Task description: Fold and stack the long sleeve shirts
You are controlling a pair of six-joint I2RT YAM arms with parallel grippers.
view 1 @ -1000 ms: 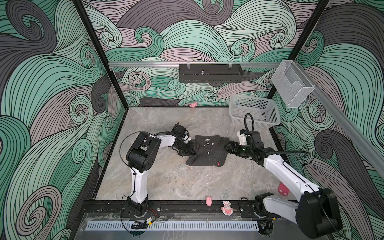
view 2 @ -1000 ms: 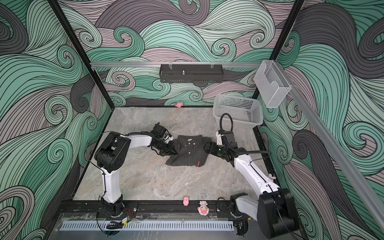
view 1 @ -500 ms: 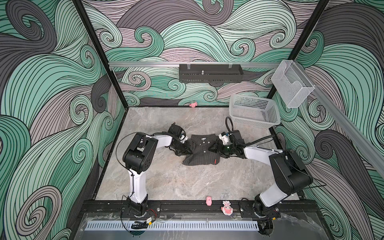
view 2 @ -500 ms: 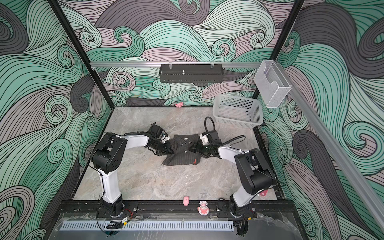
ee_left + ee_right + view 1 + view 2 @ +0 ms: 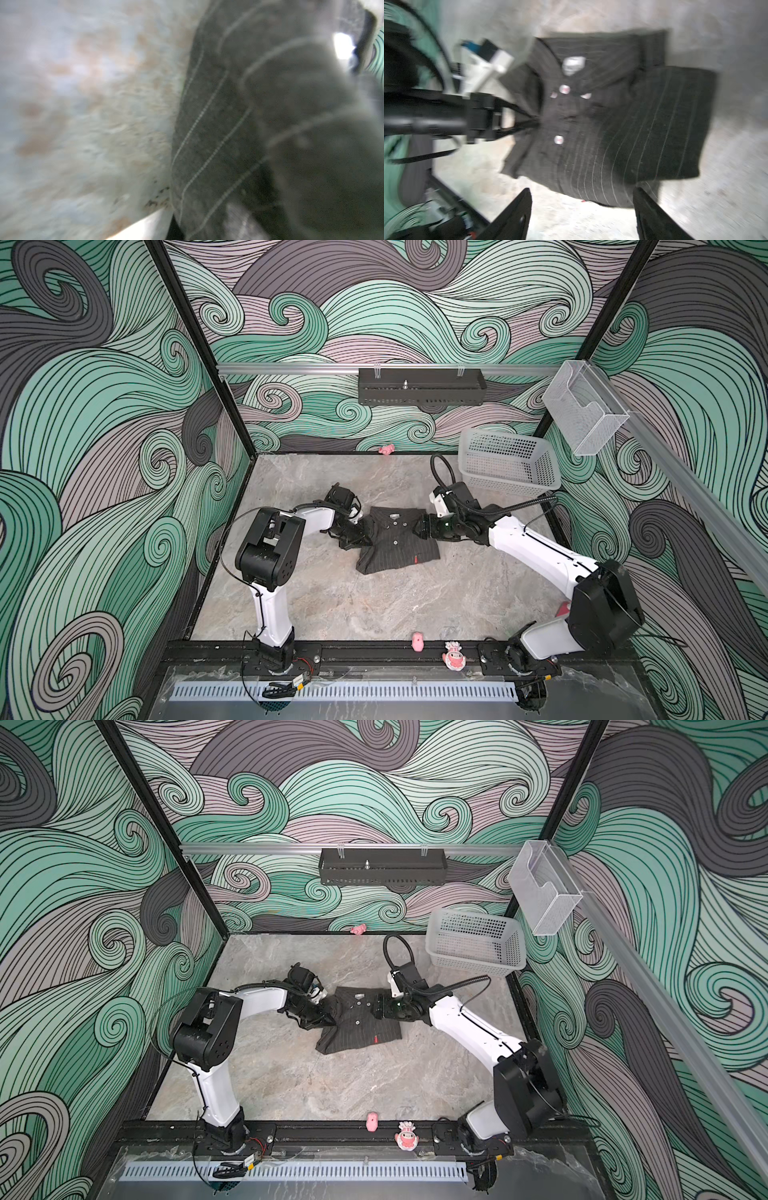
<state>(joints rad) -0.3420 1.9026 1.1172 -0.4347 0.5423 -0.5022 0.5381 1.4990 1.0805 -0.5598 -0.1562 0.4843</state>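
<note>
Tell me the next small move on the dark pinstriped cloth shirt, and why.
Probably the left gripper should carry its pinched edge of the dark charcoal pinstriped cloth shirt outward to the left, away from the buttons: it is shut there, while the right gripper stands open, empty.

Marbled tabletop (image 5: 374, 605) carries the pinstriped shirt (image 5: 399, 547), a white basket (image 5: 511, 483), a pink toy (image 5: 386, 449).
</note>
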